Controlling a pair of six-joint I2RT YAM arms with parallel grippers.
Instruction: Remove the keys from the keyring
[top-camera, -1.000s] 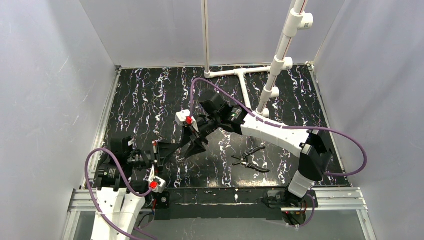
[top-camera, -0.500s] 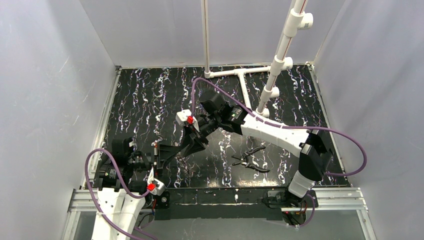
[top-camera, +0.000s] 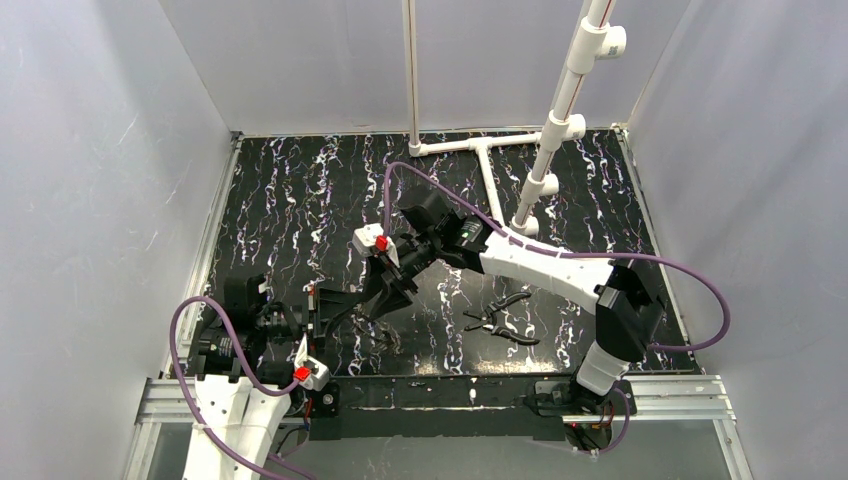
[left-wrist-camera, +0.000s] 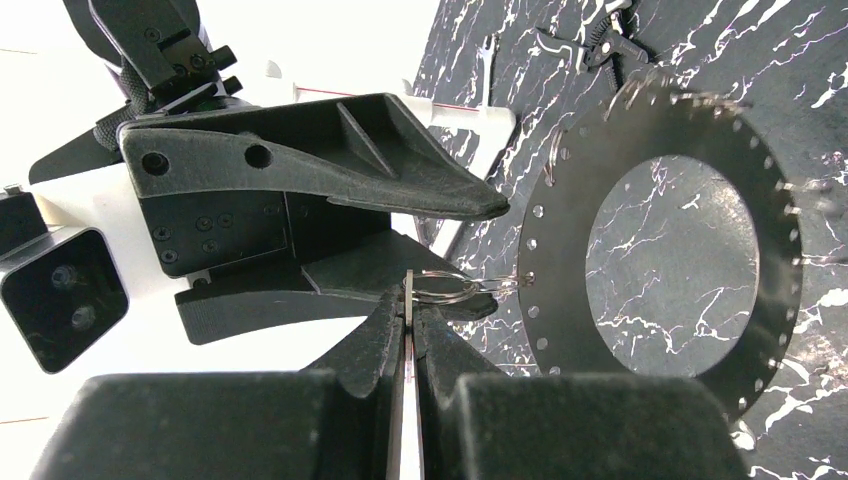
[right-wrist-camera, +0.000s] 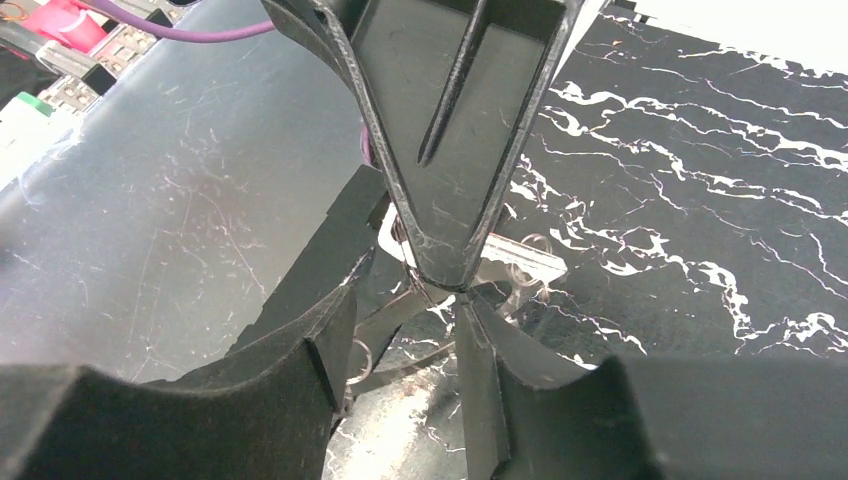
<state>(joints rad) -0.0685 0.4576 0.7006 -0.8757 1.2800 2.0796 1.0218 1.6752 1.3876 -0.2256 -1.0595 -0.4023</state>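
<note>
In the left wrist view the keyring (left-wrist-camera: 560, 215) is a wide dark band with small holes and a hollow centre, hanging over the table. A small wire ring (left-wrist-camera: 447, 290) links it to a thin flat key (left-wrist-camera: 408, 296), seen edge-on. My left gripper (left-wrist-camera: 408, 305) is shut on that key. My right gripper (left-wrist-camera: 480, 255) stands open, its two black fingers above and below the wire ring. In the right wrist view its fingertips (right-wrist-camera: 350, 300) straddle the tip of the left gripper (right-wrist-camera: 445, 275). From above, the two grippers (top-camera: 375, 295) meet at the near centre.
Black-handled pliers (top-camera: 505, 322) lie on the black marbled table right of the grippers, also seen in the left wrist view as pliers (left-wrist-camera: 600, 45). A white pipe frame (top-camera: 480, 150) stands at the back. White walls close in both sides.
My right gripper has shifted slightly down and right, and its jaws narrowed a little. The left gripper kept its hold and barely moved.
</note>
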